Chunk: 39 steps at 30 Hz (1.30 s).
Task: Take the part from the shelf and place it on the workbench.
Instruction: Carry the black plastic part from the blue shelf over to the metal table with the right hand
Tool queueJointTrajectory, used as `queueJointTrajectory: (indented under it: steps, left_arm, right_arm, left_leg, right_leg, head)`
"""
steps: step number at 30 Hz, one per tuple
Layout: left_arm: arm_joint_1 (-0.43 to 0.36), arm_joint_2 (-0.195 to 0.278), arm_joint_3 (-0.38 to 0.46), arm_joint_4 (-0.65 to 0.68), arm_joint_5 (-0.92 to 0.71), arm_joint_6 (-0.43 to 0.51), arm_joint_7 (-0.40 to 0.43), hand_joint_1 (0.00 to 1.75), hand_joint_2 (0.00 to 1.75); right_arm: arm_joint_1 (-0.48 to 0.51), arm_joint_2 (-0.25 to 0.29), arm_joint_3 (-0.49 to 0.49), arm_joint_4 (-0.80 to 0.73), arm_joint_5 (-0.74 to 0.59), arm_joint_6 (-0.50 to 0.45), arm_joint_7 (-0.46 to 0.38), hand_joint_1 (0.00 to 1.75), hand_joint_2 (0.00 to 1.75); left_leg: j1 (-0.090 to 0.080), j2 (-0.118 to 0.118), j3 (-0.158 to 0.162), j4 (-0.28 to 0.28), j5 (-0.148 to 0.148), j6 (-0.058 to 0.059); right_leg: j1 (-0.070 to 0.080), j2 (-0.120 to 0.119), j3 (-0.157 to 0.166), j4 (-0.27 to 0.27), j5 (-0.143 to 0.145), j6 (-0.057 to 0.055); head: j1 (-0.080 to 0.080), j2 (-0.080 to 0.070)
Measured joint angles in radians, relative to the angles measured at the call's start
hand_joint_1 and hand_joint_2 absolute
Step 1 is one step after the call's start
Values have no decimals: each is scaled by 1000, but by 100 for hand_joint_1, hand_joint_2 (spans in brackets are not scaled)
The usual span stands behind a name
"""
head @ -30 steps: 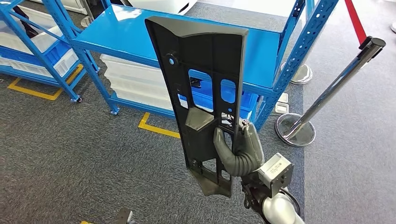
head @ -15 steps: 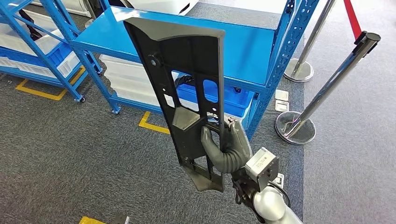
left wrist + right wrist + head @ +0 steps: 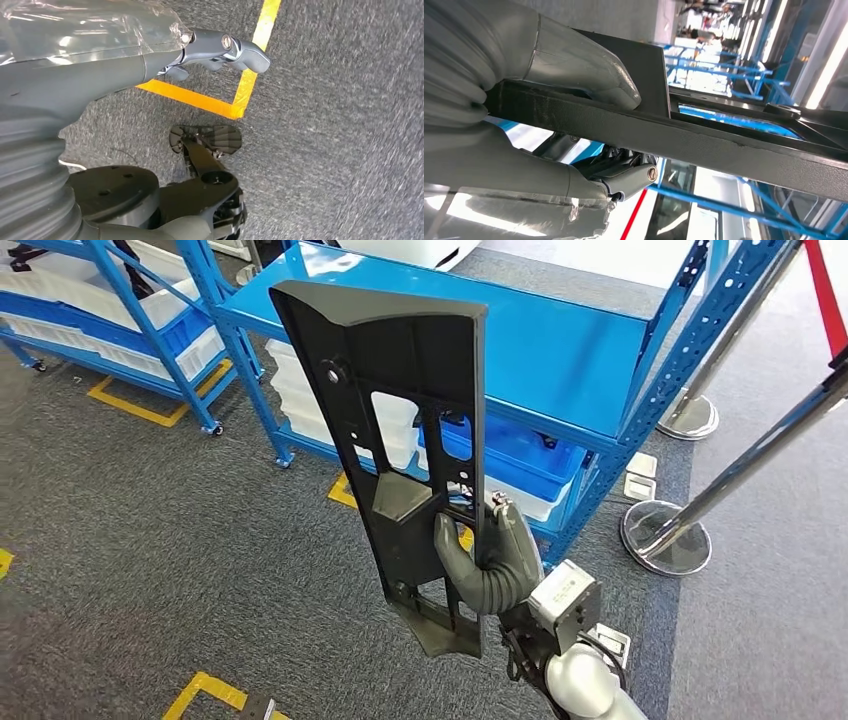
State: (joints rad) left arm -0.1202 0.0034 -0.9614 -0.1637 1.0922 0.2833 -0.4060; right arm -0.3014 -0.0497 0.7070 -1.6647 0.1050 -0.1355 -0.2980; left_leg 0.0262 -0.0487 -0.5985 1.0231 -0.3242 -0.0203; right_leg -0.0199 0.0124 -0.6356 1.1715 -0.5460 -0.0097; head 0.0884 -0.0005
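The part [image 3: 400, 390] is a long black plastic panel with cut-out windows, standing upright in front of me over the carpet. My right hand [image 3: 495, 565] grips it near its lower end, with the fingers through an opening. In the right wrist view the thumb [image 3: 574, 75] presses on the panel's edge bar [image 3: 704, 140]. Behind the part stands the blue shelf [image 3: 560, 350], its top board bare. My left hand [image 3: 215, 47] hangs over the floor with nothing in it and its fingers loosely apart.
Under the shelf's top board sit a blue bin [image 3: 520, 455] and stacked white trays [image 3: 300, 380]. A chrome barrier post [image 3: 665, 535] with a red belt stands at the right. A second blue rack [image 3: 150, 310] is at the far left. Yellow tape [image 3: 205, 690] marks the grey carpet.
The whole view has shifted, so the camera has turned; the shelf and post now sit further right. My right hand keeps the same grip on the part.
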Motion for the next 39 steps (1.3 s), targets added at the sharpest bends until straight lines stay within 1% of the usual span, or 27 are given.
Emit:
queueJointTrajectory:
  steps: [2,3,4,5,6,7,9,11,12,13,14,15,17,19,21,23,25,26,27,28,29,30,32,34,36,37,39]
  left_arm:
    - [-2,0,0,0,0,1,1,0,175]
    - [-3,0,0,0,0,2,1,0,175]
    - [-2,0,0,0,-1,2,2,0,175]
    - [-1,0,0,0,-1,2,2,0,175]
    - [1,0,0,0,-2,2,2,0,175]
    - [2,0,0,0,-2,2,2,0,175]
    - [2,0,0,0,-3,2,2,0,175]
    - [1,0,0,0,-3,2,2,0,175]
    - [2,0,0,0,-3,2,3,0,175]
    - [3,0,0,0,-3,2,4,0,175]
    - [4,0,0,0,-4,2,5,0,175]
    - [4,0,0,0,-4,2,5,0,175]
    - [2,1,0,0,-5,2,7,0,175]
    - [1,1,0,0,-6,2,8,0,175]
    - [4,1,0,0,-6,2,9,0,175]
    - [4,1,1,0,-7,2,9,0,175]
    - [2,1,1,0,-7,2,9,0,175]
    - [2,2,1,0,-7,2,9,0,175]
    - [2,2,1,0,-7,2,9,0,175]
    - [2,2,1,0,-7,2,9,0,175]
    - [3,2,1,0,-7,2,9,0,175]
    - [3,2,1,0,-7,2,9,0,175]
    - [2,0,1,0,-8,1,9,0,175]
    - [2,-2,1,0,-8,1,9,0,175]
    - [4,-2,1,0,-8,0,9,0,175]
    - [5,-2,1,0,-9,0,10,0,175]
    - [4,-2,1,0,-9,0,11,0,175]
  right_arm:
    - [-1,0,2,1,0,1,0,175,175]
    - [-1,0,3,1,0,1,0,175,175]
    - [-1,0,4,2,0,1,0,175,175]
    - [-1,1,5,2,0,1,-1,175,175]
    - [-2,2,6,2,0,1,-1,175,175]
    - [-3,3,7,3,0,1,-2,175,175]
    - [-4,6,8,3,0,1,-3,175,175]
    - [-3,6,8,4,0,1,-3,175,175]
    - [-2,7,8,5,0,1,-3,175,175]
    - [-2,7,8,5,0,1,-3,175,175]
    - [-2,7,8,6,0,1,-3,175,175]
    - [-2,7,8,6,0,1,-3,175,175]
    - [-2,8,8,6,0,1,-3,175,175]
    - [-3,8,9,6,0,1,-3,175,175]
    - [-3,9,9,6,0,1,-4,175,175]
    - [-3,9,9,6,0,1,-4,175,175]
    - [-3,9,10,6,0,1,-4,175,175]
    - [-1,8,10,7,0,1,-4,175,175]
    - [0,8,10,7,0,1,-4,175,175]
    - [1,8,10,8,0,1,-4,175,175]
    - [1,8,10,8,0,1,-4,175,175]
    - [1,8,11,9,0,1,-4,175,175]
    - [0,8,11,9,0,1,-4,175,175]
    - [-1,8,11,9,0,1,-4,175,175]
    - [-3,8,12,9,0,1,-4,175,175]
    - [-4,9,12,9,0,1,-4,175,175]
    - [-5,11,12,9,0,1,-5,175,175]
  left_leg:
    - [3,-18,-7,3,4,-13]
    - [6,-26,-13,4,7,-21]
    - [9,-35,-18,2,11,-29]
    - [12,-44,-22,0,15,-38]
    - [14,-43,-24,3,14,-44]
    - [14,-30,-31,18,3,-48]
    - [11,13,-68,107,-54,-50]
    - [9,34,-123,240,-119,-52]
    - [9,37,-138,283,-133,-53]
    - [9,39,-134,287,-127,-54]
    - [8,43,-110,251,-105,-53]
    - [8,54,-71,185,-73,-52]
    - [3,86,-7,60,-32,-46]
    - [-3,94,4,21,-27,-33]
    - [-2,75,-2,17,-20,-20]
    - [1,60,-4,12,-13,-7]
    - [1,44,-8,10,-8,1]
    - [0,34,-9,10,-7,3]
    - [-1,24,-11,10,-6,5]
    - [-3,12,-11,10,-6,5]
    - [-5,0,-11,11,-6,5]
    - [-6,-12,-10,11,-5,5]
    - [-5,-36,-11,11,-4,2]
    - [2,-57,-17,9,1,-7]
    - [5,-73,-21,4,6,-18]
    - [2,-62,-23,7,2,-22]
    - [-4,-13,-46,61,-35,-27]
  right_leg:
    - [-2,41,50,-111,37,-1]
    - [0,55,58,-134,39,-3]
    - [5,57,58,-137,39,-7]
    - [7,48,58,-141,42,-13]
    - [8,37,59,-146,46,-22]
    - [8,26,61,-152,50,-31]
    - [10,0,63,-161,56,-44]
    - [16,-25,60,-161,56,-49]
    - [19,-38,59,-159,56,-50]
    - [21,-49,58,-158,55,-50]
    - [21,-59,57,-155,54,-50]
    - [22,-69,56,-151,52,-48]
    - [27,-84,53,-141,46,-41]
    - [33,-97,51,-136,43,-32]
    - [32,-107,50,-135,42,-25]
    - [25,-85,37,-101,14,-15]
    - [19,-42,-11,10,-48,-7]
    - [18,-29,-43,78,-76,-6]
    - [18,-23,-68,129,-90,-7]
    - [18,-19,-77,146,-84,-9]
    - [20,-15,-69,123,-59,-15]
    - [23,-7,-44,64,-20,-23]
    - [28,33,15,-74,41,-41]
    - [33,59,41,-136,58,-49]
    - [32,44,48,-152,64,-50]
    - [28,31,55,-166,68,-52]
    - [21,2,68,-191,77,-56]
  head:
    - [2,0]
    - [1,0]
    - [0,0]
    - [0,0]
    - [-2,0]
    - [-7,0]
    - [-22,0]
    - [-34,0]
    - [-36,0]
    - [-38,0]
    - [-40,0]
    - [-43,0]
    - [-50,0]
    - [-47,0]
    - [-38,0]
    - [-31,0]
    - [-17,0]
    - [-10,0]
    - [-3,0]
    - [3,0]
    - [8,0]
    - [13,0]
    - [15,0]
    - [18,0]
    - [27,0]
    - [29,0]
    - [20,0]
